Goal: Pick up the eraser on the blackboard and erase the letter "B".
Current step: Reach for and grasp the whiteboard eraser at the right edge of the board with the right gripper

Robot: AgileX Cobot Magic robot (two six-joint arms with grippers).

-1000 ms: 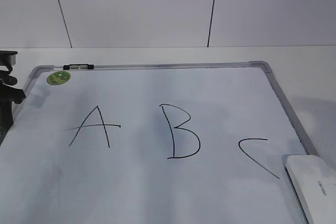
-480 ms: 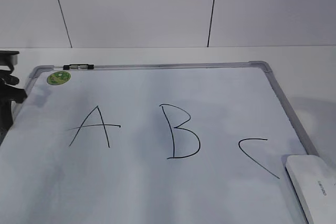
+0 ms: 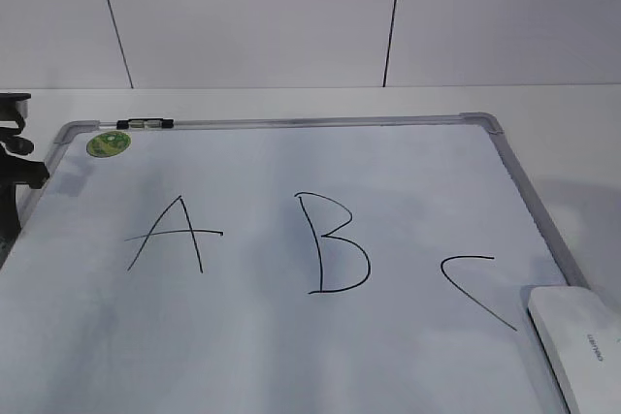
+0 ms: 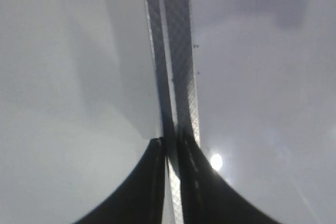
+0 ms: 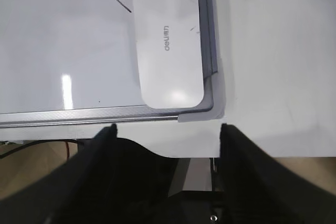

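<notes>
The blackboard is a white dry-erase board with a grey frame, lying flat. The letter "B" is drawn in black at its middle. The white eraser lies on the board's near right corner, apart from the letters; it also shows in the right wrist view. My right gripper is open and empty, just off the board's near edge, short of the eraser. My left gripper is at the board's left edge. In the left wrist view its jaws are shut to a slit over the frame.
A black "A" is left of the B and a black "C" right of it, near the eraser. A green sticker and a small black-and-clear clip sit at the far left corner. White table lies right of the board.
The left gripper shifted very slightly at the board's left edge. The eraser and the letters have not changed.
</notes>
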